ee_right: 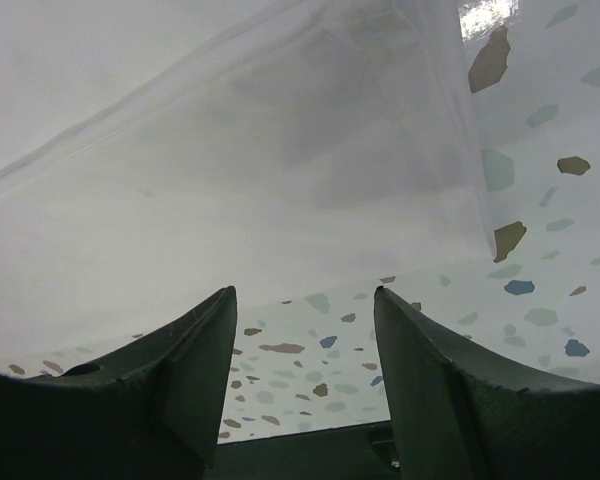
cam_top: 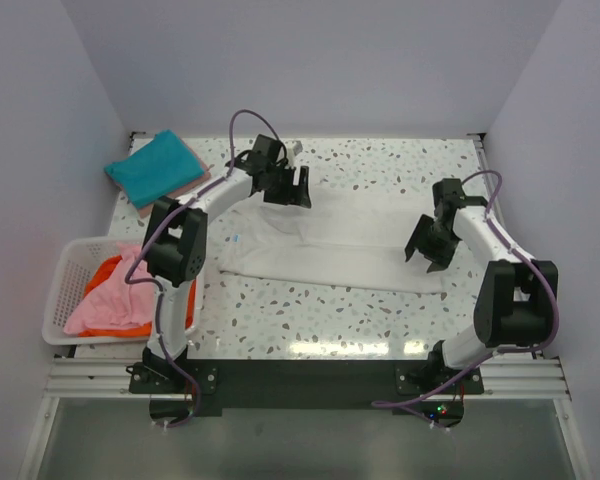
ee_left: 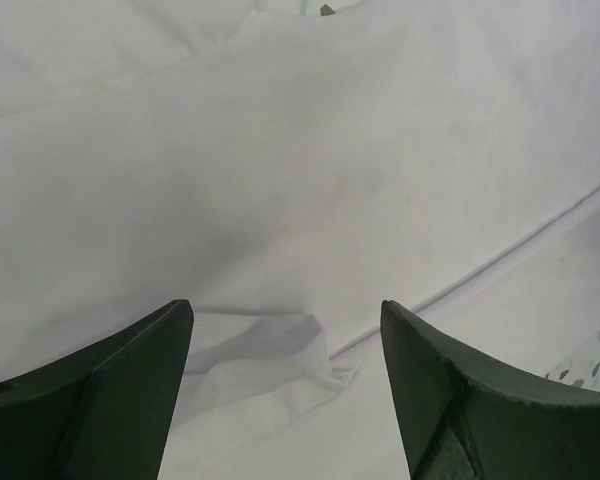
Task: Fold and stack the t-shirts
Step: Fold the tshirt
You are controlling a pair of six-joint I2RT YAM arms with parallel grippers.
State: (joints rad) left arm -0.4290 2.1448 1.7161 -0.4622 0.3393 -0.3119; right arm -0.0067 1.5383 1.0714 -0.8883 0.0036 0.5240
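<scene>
A white t-shirt lies spread across the middle of the speckled table, partly folded. My left gripper hovers open over its far left part; the left wrist view shows white cloth with a small crease between the open fingers. My right gripper is open at the shirt's right end; the right wrist view shows the shirt's edge just beyond the fingers, bare table between them. A folded teal t-shirt lies at the far left on a pink one. Pink and orange shirts lie in the basket.
A white plastic lattice basket stands at the left edge of the table. White walls close in the left, back and right. The black mounting rail runs along the near edge.
</scene>
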